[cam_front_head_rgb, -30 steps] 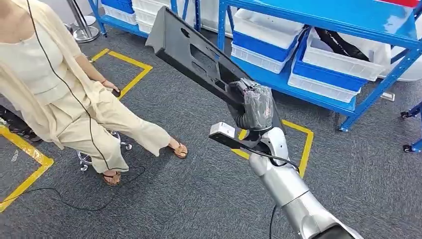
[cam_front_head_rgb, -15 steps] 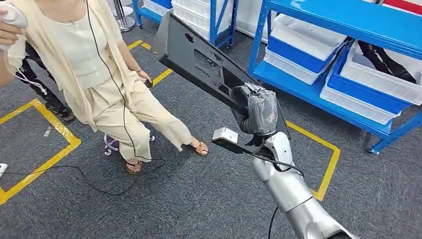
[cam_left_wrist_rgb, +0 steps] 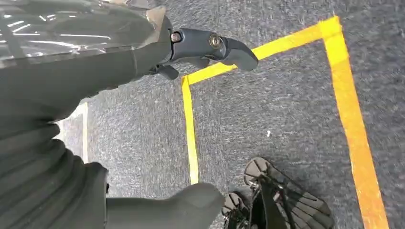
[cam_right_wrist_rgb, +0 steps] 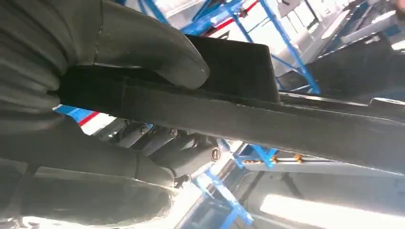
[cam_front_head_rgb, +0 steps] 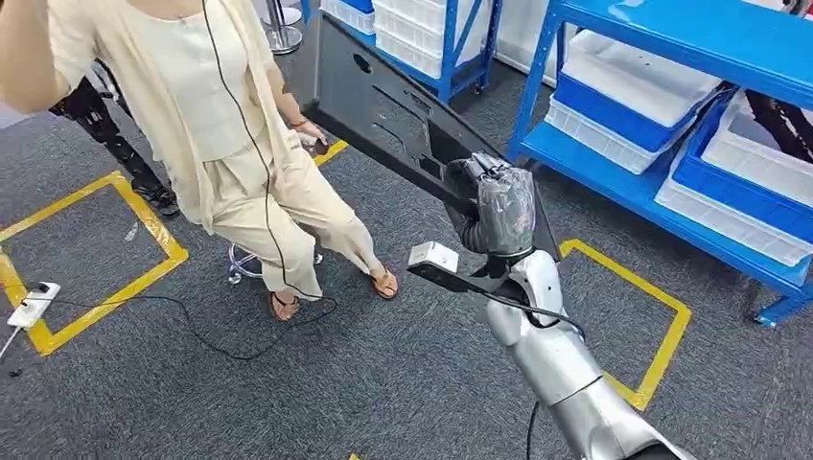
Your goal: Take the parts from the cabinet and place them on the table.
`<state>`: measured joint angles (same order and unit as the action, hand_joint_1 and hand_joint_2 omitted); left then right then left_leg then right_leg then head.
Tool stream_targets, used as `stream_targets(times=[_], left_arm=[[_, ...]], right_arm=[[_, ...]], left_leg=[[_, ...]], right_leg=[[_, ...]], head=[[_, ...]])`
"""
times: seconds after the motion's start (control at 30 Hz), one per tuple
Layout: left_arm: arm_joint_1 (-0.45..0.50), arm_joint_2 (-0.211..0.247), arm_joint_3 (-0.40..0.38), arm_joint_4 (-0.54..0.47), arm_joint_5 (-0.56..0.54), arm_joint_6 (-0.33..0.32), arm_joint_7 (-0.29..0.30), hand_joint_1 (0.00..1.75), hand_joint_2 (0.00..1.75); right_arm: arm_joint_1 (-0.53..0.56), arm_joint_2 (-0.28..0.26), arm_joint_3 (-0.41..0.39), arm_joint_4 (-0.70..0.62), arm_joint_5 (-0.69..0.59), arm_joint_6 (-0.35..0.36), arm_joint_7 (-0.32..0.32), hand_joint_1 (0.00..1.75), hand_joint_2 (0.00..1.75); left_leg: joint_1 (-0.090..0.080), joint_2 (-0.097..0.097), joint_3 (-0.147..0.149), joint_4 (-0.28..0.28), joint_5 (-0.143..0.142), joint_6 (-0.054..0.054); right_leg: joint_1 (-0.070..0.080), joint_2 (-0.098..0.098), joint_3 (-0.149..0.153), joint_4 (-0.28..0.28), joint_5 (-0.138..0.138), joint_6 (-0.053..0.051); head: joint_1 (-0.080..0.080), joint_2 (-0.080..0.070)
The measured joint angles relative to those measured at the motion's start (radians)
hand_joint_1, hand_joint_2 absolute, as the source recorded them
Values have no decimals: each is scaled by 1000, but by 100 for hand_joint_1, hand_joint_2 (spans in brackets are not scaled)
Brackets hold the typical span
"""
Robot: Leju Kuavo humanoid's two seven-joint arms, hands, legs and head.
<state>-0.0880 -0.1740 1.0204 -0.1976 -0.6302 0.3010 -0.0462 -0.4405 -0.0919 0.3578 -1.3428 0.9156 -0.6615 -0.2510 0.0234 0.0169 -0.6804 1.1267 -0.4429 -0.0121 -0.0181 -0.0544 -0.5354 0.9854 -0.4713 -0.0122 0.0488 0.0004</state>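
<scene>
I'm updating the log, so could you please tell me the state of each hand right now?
Right hand: holding the long black part.
Left hand: holding nothing; whether its fingers are open or curled cannot be told.

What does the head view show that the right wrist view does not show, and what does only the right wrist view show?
Only the head view shows the person in cream clothes sitting near the far end of the part, the yellow floor tape on the grey carpet, and the white bins on the blue shelves. Only the right wrist view shows, from below and close, the thumb wrapped over the part's edge. Both show the right hand gripping the long black part and blue shelf frames.
</scene>
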Motion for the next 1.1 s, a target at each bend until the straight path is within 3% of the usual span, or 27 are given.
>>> stream_targets(times=[0.03, 0.07, 0.1, 0.2, 0.23, 0.27, 0.3, 0.37, 0.4, 0.43, 0.47, 0.5, 0.53, 0.57, 0.6, 0.67, 0.7, 0.73, 0.77, 0.8, 0.87, 0.9, 0.93, 1.0, 1.03, 1.07, 1.1], left_arm=[[-1, 1, 0, 0, 0, -2, -5, 0, 175], [-3, 1, 0, 0, 3, -4, -9, 0, 175], [-4, 1, 0, 0, 8, -5, -13, 0, 175], [-3, 3, 8, 0, 29, -3, -31, 0, 175], [-3, 3, 12, 0, 35, -4, -37, 0, 175], [-4, 3, 13, 0, 35, -5, -41, 0, 175], [-6, 7, 14, 0, 36, -6, -45, 0, 175], [-9, 9, 16, 0, 36, -10, -47, 0, 175], [-10, 10, 17, 0, 35, -12, -48, 0, 175], [-9, 10, 17, 0, 33, -15, -48, 0, 175], [-9, 12, 17, 0, 24, -18, -47, 0, 175], [-9, 12, 17, 0, 15, -20, -46, 0, 175], [-10, 13, 17, 0, 12, -21, -45, 0, 175], [-11, 18, 16, 0, 8, -29, -44, 0, 175], [-13, 19, 16, 0, 3, -31, -44, 0, 175], [-11, 21, 16, 0, 3, -38, -49, 0, 175], [-11, 21, 16, 0, 3, -40, -53, 0, 175], [-11, 24, 16, 0, 4, -41, -56, 0, 175], [-12, 23, 16, 0, 5, -43, -60, 0, 175], [-16, 22, 16, 0, 6, -48, -63, 0, 175], [-23, 21, 16, 0, 6, -49, -66, 0, 175], [-24, 20, 16, 0, 6, -49, -67, 0, 175], [-24, 20, 16, 0, 6, -49, -68, 0, 175], [-23, 20, 16, 0, 6, -49, -70, 0, 175], [-24, 21, 16, 0, 6, -49, -71, 0, 175], [-25, 21, 16, -1, 6, -48, -71, 0, 175], [-28, 21, 16, -1, 4, -48, -71, 0, 175]], right_arm=[[-1, 0, 0, -9, 2, 0, 2, 175, 175], [-4, 0, -1, -18, 8, 0, 2, 175, 175], [-13, -1, -2, -26, 17, 3, 2, 175, 175], [-62, 6, 2, -42, 34, 24, 2, 175, 175], [-84, 8, 3, -43, 38, 33, 2, 175, 175], [-109, 13, 6, -43, 47, 40, 2, 175, 175], [-140, 16, 12, -43, 58, 49, 3, 175, 175], [-183, 23, 25, -42, 78, 67, 21, 175, 175], [-205, 27, 35, -42, 92, 75, 31, 175, 175], [-234, 33, 44, -41, 106, 82, 43, 175, 175], [-277, 45, 60, -38, 126, 98, 67, 175, 175], [-328, 61, 76, -33, 151, 118, 99, 175, 175], [-364, 68, 84, -30, 164, 127, 115, 175, 175], [-414, 81, 101, -15, 194, 147, 145, 175, 175], [-450, 97, 113, -4, 214, 158, 168, 175, 175], [-499, 121, 134, 20, 243, 172, 193, 175, 175], [-515, 132, 140, 31, 251, 172, 200, 175, 175], [-532, 146, 148, 40, 256, 170, 205, 175, 175], [-546, 163, 156, 46, 260, 166, 208, 175, 175], [-557, 175, 161, 51, 264, 160, 208, 175, 175], [-561, 190, 172, 63, 272, 149, 208, 175, 175], [-559, 196, 180, 68, 277, 148, 208, 175, 175], [-555, 205, 188, 73, 285, 148, 208, 175, 175], [-551, 222, 203, 76, 294, 147, 208, 175, 175], [-551, 232, 209, 76, 297, 147, 208, 175, 175], [-551, 239, 213, 76, 298, 146, 208, 175, 175], [-551, 244, 218, 76, 301, 146, 208, 175, 175]], left_leg=[[-1, 35, 51, -85, 29, 4], [-10, 51, 69, -119, 21, 5], [-10, 34, 64, -120, 25, 15], [-21, 8, 60, -127, 29, 35], [-13, 2, 70, -137, 37, 45], [-13, -6, 71, -140, 40, 53], [-14, -12, 71, -140, 40, 57], [-14, -34, 70, -140, 39, 58], [-14, -46, 71, -139, 39, 58], [-14, -60, 71, -139, 39, 58], [-13, -71, 72, -136, 39, 57], [-12, -82, 71, -131, 38, 54], [-11, -89, 70, -126, 35, 50], [-16, -98, 61, -115, 31, 38], [-15, -108, 56, -112, 30, 32], [-9, -115, 51, -120, 37, 19], [-5, -123, 50, -123, 40, 11], [-1, -123, 46, -116, 35, 7], [-7, -78, 36, -90, 18, 5], [-7, -44, 5, -24, -22, 2], [-4, -23, -79, 145, -93, -2], [-4, -20, -108, 200, -107, -2], [-4, -20, -115, 208, -99, 0], [-5, -17, -59, 96, -34, 10], [-8, -1, 1, -14, 13, 19], [-18, 48, 42, -94, 27, 31], [-26, 53, 45, -97, 24, 33]], right_leg=[[1, -6, 5, 0, -4, 5], [15, -13, 4, 4, -10, 12], [16, -18, 5, 3, -12, 18], [22, -44, 10, 0, -15, 35], [12, -17, -6, 20, -27, 38], [11, 16, -21, 62, -53, 32], [7, 37, -63, 151, -93, 23], [6, 48, -145, 310, -148, 20], [5, 51, -169, 352, -153, 27], [4, 51, -169, 338, -136, 36], [0, 51, -142, 271, -98, 49], [-7, 57, -98, 167, -47, 64], [-14, 71, -67, 97, -16, 72], [-21, 113, -46, 40, -3, 74], [-13, 100, -43, 38, -1, 59], [-3, 89, -44, 42, 1, 40], [-1, 82, -43, 41, 4, 31], [-14, 72, -41, 34, 10, 20], [-10, 67, -40, 34, 10, 13], [-6, 59, -39, 34, 9, 4], [4, 39, -38, 34, 5, -1], [8, 30, -38, 34, 4, -3], [12, 22, -37, 34, 3, -4], [18, 7, -34, 34, 0, -7], [21, -2, -31, 34, -2, -10], [23, -8, -29, 34, -4, -11], [37, -15, -32, 35, -8, -5]], head=[[0, 0], [0, 0], [7, 0], [8, 0], [9, 0], [8, 0], [11, 0], [11, 0], [11, 0], [11, 0], [13, 0], [13, 0], [13, 0], [14, 0], [13, 0], [12, 0], [13, 0], [12, 0], [8, 0], [3, 0], [4, 0], [3, 0], [4, 0], [4, 0], [3, 0], [4, 0], [4, 0]])
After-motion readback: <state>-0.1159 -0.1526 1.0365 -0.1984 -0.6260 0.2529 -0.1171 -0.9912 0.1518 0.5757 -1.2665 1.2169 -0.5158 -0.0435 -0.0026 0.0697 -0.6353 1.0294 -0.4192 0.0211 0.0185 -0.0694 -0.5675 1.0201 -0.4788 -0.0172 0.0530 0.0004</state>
